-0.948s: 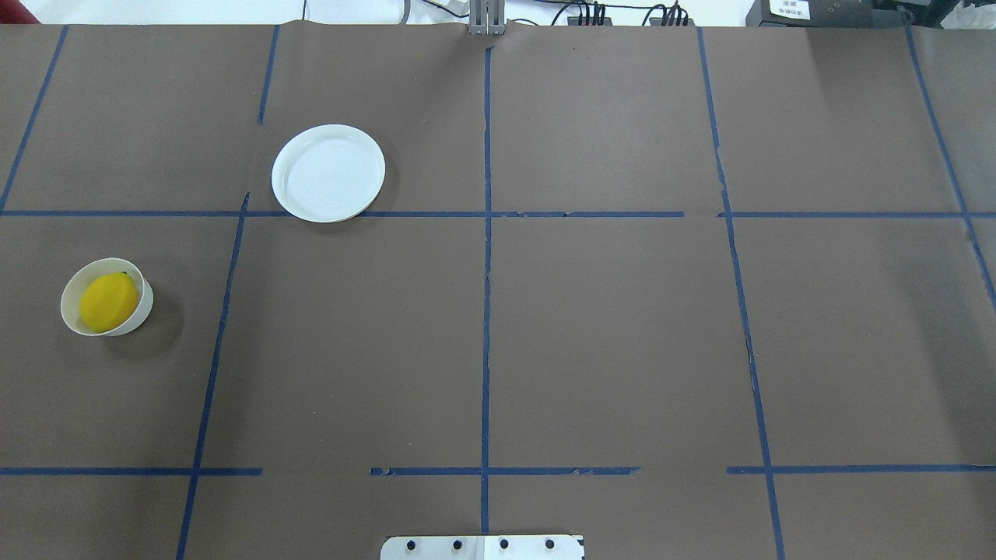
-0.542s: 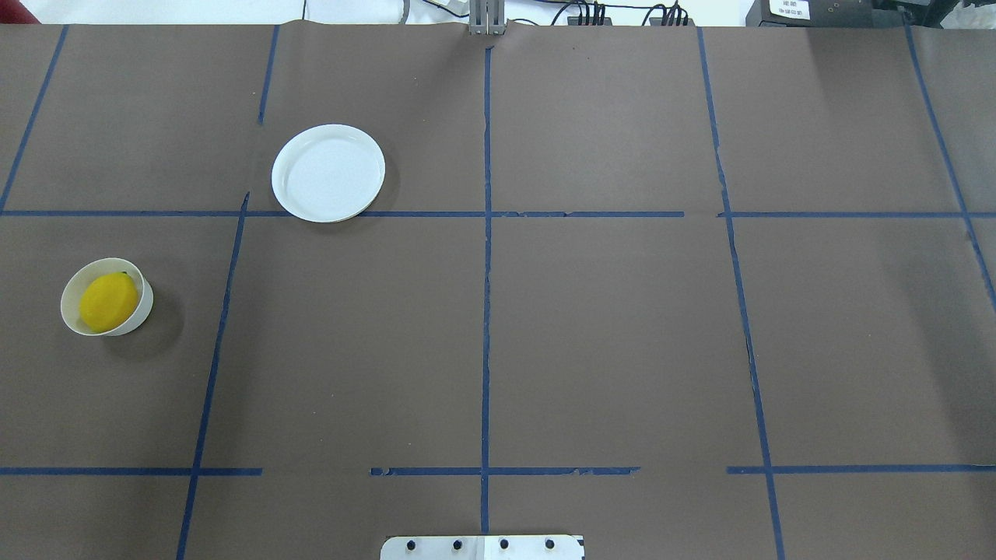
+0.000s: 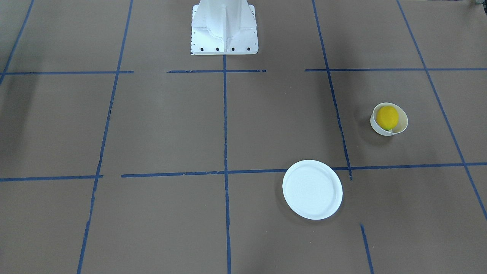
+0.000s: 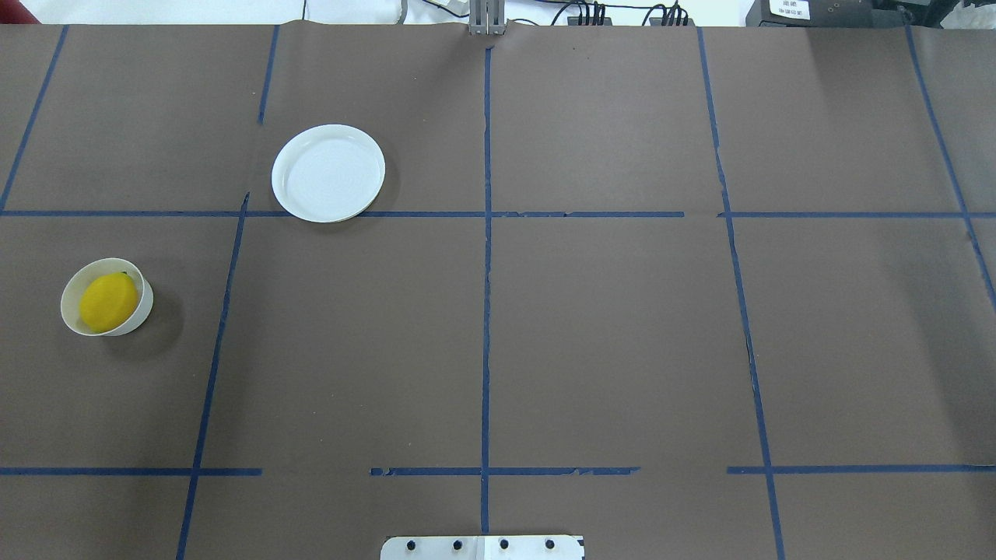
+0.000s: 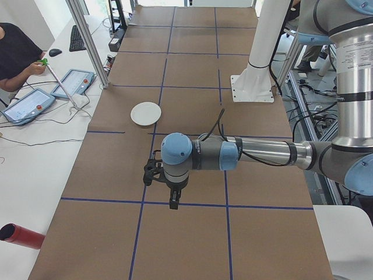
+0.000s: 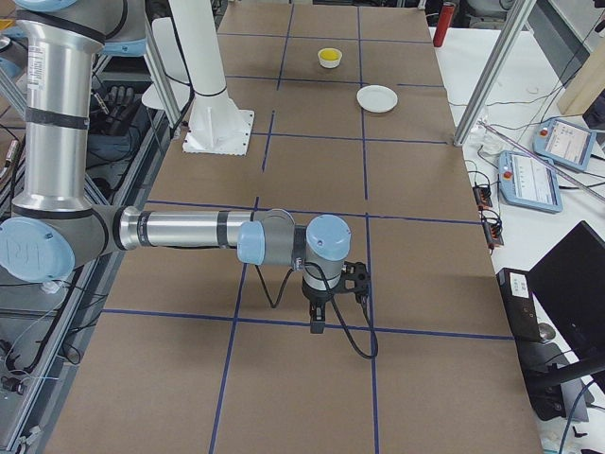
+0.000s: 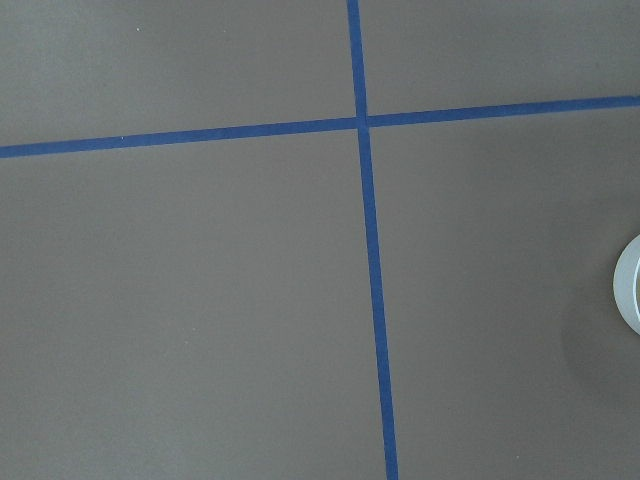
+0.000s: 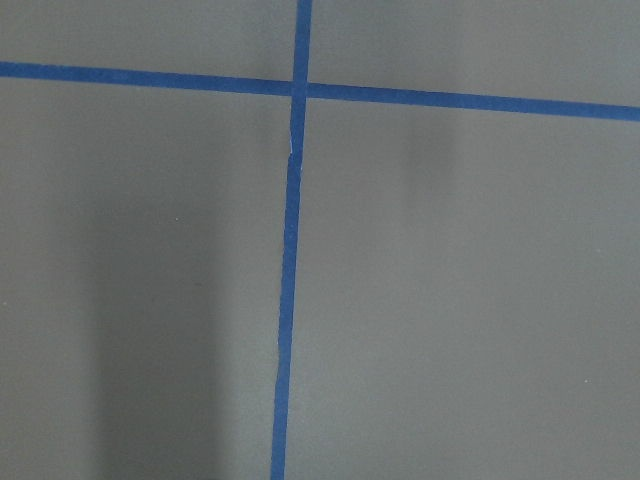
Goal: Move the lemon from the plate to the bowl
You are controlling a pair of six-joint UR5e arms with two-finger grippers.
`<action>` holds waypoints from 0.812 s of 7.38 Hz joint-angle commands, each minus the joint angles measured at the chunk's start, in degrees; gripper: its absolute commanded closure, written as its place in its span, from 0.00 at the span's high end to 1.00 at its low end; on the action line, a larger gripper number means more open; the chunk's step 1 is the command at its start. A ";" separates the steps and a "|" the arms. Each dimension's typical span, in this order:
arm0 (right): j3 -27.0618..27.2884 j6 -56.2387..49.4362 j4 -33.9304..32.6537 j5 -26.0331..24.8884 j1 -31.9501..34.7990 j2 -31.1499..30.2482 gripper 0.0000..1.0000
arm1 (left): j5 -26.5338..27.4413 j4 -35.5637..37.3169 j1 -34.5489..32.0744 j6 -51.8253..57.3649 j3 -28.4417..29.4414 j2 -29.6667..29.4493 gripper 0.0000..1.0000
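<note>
- Evidently the lemon (image 4: 109, 302) lay inside the bowl (image 4: 145, 305), at the left middle of the overhead frame, filling most of it with its dark tip toward the rim.
- The plate (image 4: 328, 173) sat bare in the upper left of that frame, well apart from the bowl; judged from this, the transfer looked finished.
- Both arms hung over open brown table paper (image 4: 607, 334) crossed by blue tape lines (image 4: 486, 311), away from both dishes, which read as a parked pose with nothing left to carry.
- The left gripper (image 5: 173, 201) and right gripper (image 6: 317, 322) pointed down at the paper. They showed only in the side views, so I cannot tell whether their jaws were apart or together.
- A white label sat at the upper right edge of the overhead frame, and the arm casing bore small print. Neither could be read.
</note>
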 commanded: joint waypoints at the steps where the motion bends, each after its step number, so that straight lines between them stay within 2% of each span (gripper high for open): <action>1: 0.00 0.00 0.00 0.00 0.00 0.00 1.00 | -0.09 0.00 0.02 0.00 1.93 -1.76 1.00; 6: 0.00 0.00 0.00 0.00 0.00 0.00 1.00 | -0.09 2.90 0.10 0.44 2.99 -3.34 1.00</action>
